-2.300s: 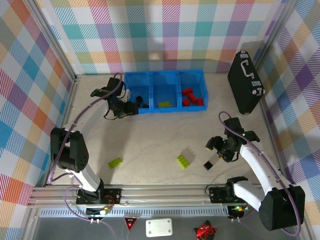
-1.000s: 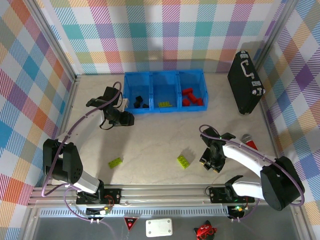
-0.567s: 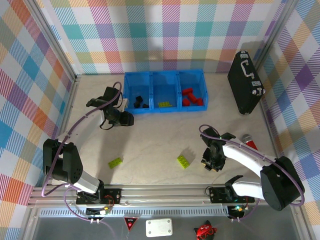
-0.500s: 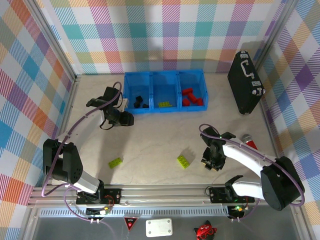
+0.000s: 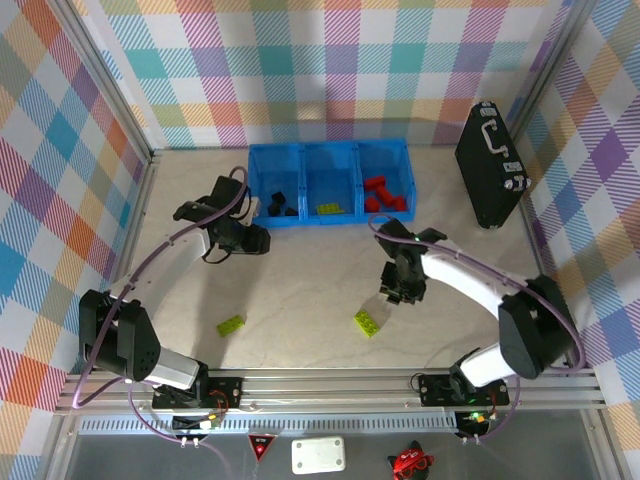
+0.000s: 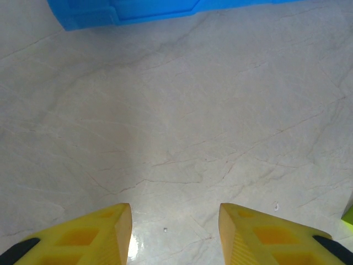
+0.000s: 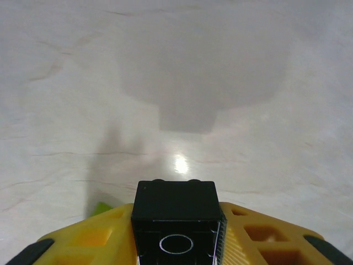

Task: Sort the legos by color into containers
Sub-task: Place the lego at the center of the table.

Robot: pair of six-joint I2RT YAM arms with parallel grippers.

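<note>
Item: black brick [image 7: 176, 218], tiny cube, rigid, light, smooth-sided; likely to slip if pinched off-centre, best taken across flat sides. Location: clamped in right gripper [image 5: 398, 284] over table [image 5: 300, 270], well apart from blue bin [image 5: 330, 150]. Left gripper [image 6: 174, 215]: parted, empty

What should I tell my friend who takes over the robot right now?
Left gripper: open, empty, over bare table near the blue bin.
Right gripper: shut on a black lego, held above the table.
Done: black legos in the left compartment, one lime-green lego in the middle, red legos in the right.
Left to do: drop the held black one in the left compartment, then bin the two lime-green legos lying on the table.
</note>
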